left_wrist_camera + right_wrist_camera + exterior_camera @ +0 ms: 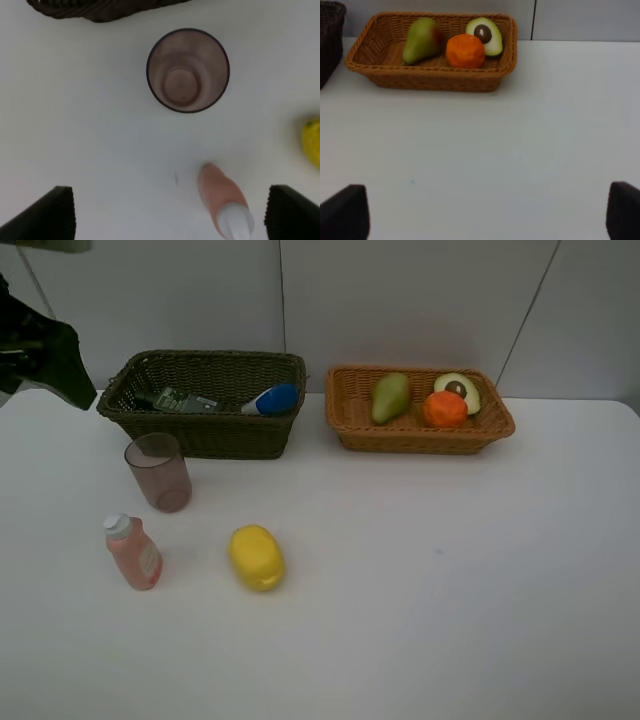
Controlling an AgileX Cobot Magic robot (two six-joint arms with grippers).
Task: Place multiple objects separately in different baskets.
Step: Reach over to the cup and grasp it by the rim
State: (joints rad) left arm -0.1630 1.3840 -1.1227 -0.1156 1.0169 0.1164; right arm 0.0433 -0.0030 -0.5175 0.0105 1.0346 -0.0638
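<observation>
The pink cup (158,472) stands upright in front of the dark basket (230,436). The pink bottle (133,552) and the yellow lemon (257,557) are nearer the table's front. A dark green bottle (180,400) and a white blue-capped bottle (270,399) lie in the dark basket. The light orange basket (420,440) holds the pear (390,397), the avocado half (460,390) and the orange (445,409). My left gripper (170,215) hangs open above the cup (187,70) and the pink bottle (222,205), holding nothing. My right gripper (482,215) is open over bare table, well short of the orange basket (425,80).
The white table ends at a grey wall behind the baskets. A dark part of the left arm (40,350) shows at the far left of the exterior view, beside the dark basket. The lemon (312,142) lies well away from the left gripper.
</observation>
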